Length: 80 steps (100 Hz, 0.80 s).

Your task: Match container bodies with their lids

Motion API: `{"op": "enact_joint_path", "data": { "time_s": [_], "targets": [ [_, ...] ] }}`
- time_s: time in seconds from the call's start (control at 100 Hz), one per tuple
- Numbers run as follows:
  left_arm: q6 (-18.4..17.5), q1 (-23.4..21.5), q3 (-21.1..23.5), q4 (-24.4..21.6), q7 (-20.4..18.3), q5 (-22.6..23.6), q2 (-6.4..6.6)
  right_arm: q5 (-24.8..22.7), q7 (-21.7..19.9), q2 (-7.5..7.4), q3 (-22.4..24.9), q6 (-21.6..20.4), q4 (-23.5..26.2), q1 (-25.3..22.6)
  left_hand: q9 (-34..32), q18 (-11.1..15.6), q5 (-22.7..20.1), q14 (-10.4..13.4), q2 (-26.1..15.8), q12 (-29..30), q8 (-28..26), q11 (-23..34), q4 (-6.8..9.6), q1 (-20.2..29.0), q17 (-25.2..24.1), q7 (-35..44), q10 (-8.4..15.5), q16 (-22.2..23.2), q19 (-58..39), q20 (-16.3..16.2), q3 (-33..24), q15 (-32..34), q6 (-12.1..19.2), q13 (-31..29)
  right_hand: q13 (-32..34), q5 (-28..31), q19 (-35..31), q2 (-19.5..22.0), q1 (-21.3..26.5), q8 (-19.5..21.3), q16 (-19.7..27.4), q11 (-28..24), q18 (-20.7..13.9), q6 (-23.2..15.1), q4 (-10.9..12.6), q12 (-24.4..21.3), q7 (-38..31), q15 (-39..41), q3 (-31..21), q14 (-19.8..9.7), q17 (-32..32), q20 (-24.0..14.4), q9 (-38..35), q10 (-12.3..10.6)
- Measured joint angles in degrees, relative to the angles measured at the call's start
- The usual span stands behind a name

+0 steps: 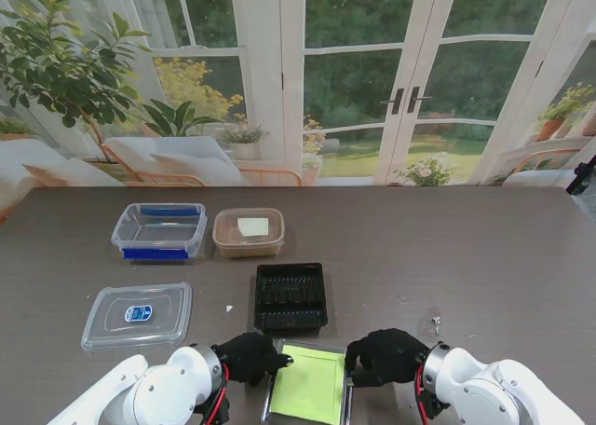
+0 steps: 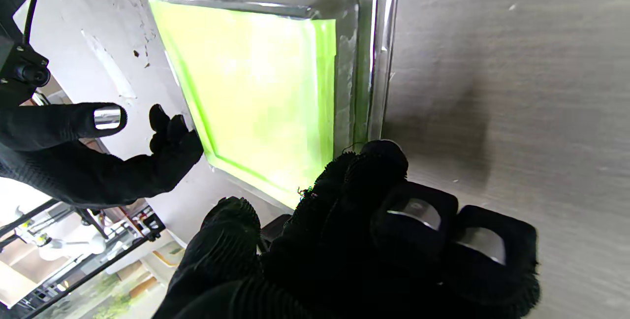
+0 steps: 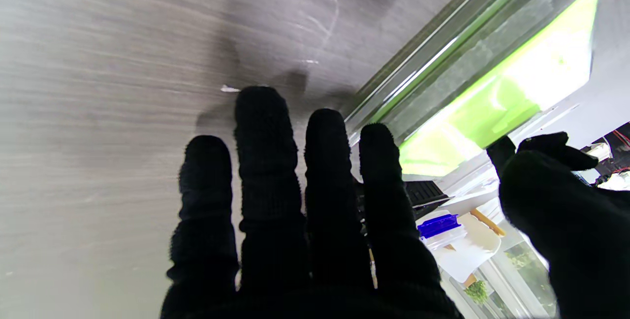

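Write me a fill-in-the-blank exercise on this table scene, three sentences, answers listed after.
1. The left hand and right hand flank a clear lid with a ____ insert.
2. The ribbed tray is ____ in colour.
3. The clear container has ____ clips.

Answers: green; black; blue

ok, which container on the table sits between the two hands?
The clear container with the green insert, nearest me, flanked by left hand and right hand. The blue-clipped, tan and black ones lie farther away.

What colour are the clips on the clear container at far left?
Blue clips on the clear container; the stand view shows them best.
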<state>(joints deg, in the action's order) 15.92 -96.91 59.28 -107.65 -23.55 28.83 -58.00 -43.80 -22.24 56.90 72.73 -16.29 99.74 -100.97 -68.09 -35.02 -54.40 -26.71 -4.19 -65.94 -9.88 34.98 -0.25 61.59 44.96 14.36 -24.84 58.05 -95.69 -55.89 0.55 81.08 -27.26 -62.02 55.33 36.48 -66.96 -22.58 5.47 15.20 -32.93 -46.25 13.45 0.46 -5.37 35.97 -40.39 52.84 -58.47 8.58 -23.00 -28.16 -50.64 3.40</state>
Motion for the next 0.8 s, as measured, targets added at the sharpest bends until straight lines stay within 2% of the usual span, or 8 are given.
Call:
{"op": "enact_joint_path", "data": {
  "time_s": [0.32,0.8],
  "targets": [
    [0.0,-1.0,0.8,-0.5,-0.2,1.6,0.07,0.0,1.3,0.16,-2.5,2.0,0.0,1.6,0.0,-0.3,0.0,-0.2,0.0,0.1,-0.1,-0.1,0.0,0.0,0.0,0.2,-0.3,0.0,0.0,0.0,0.0,-0.1,-0.3,0.0,0.0,0.0,0.0,0.0,0.0,0.0,0.0,0.0,0.0,3.7,0.0,0.0,-0.1,0.0,0.0,0.0,0.0,0.0,0.0,0.0],
    [0.9,-2.4,2.4,-2.8,-2.1,4.9,0.37,0.7,1.9,0.43,-5.5,3.9,-1.1,4.2,0.5,-0.3,0.0,-0.5,0.0,0.3,-0.1,-0.6,0.0,0.0,-0.9,0.2,-0.6,0.0,0.7,0.0,0.0,-0.8,-0.5,0.9,0.0,0.0,0.0,0.0,0.0,0.0,0.0,0.0,0.0,3.7,0.0,0.0,-0.1,0.0,0.0,0.0,0.0,0.0,0.0,0.0]
  ]
}}
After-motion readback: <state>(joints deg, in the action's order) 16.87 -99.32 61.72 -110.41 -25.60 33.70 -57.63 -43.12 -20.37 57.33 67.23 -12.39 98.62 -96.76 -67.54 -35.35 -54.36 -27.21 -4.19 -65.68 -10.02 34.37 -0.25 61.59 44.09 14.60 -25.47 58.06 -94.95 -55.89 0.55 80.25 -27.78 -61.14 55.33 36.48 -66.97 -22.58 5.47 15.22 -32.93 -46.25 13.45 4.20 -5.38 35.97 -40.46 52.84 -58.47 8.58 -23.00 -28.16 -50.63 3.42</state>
